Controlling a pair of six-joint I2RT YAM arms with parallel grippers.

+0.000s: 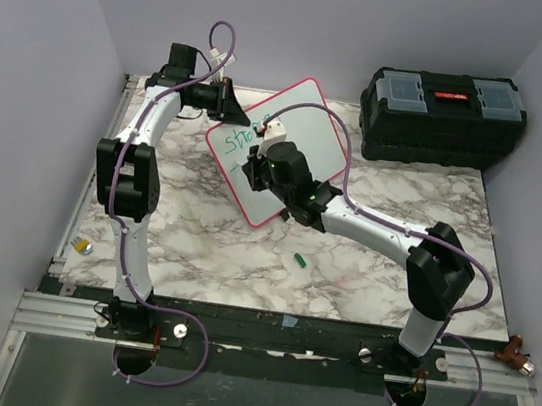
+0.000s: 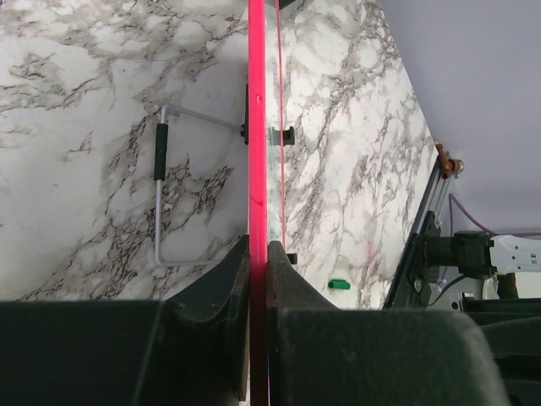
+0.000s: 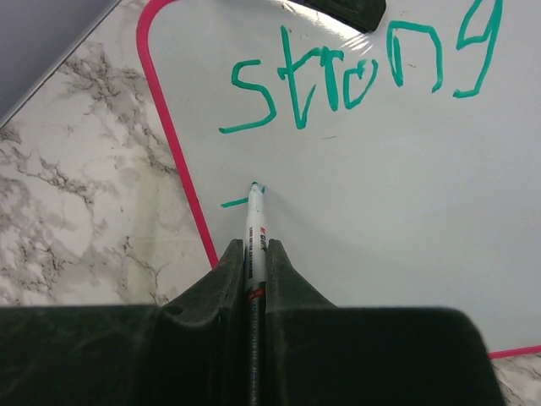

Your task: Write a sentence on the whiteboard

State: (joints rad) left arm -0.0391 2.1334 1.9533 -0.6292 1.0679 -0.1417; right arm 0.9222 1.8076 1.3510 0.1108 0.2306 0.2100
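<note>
**One thin grip holds the board as line two begins**

Top view: your left end effector holds the whiteboard by its upper-left edge, at the centre-top of the frame. The board looks tilted up off the marble table. The right end effector leans in from the lower right. If you press too hard, the board may pivot or slip. A black toolbox sits upper right, and a loose green cap lies mid-frame. Plain lavender walls close in on three sides.

Left wrist: the jaws are pressed onto the pink frame, seen edge-on. Only a narrow rim is pinched, so pen pressure could twist it. A wire stand shows behind the board.

Right wrist: your end effector pinches the marker. Its tip touches the board under the sentence, which so far reads "strong", beside a short green dash. The surface is glossy, so the tip may skid. Dragging the pen across the letters above could smear them.
</note>
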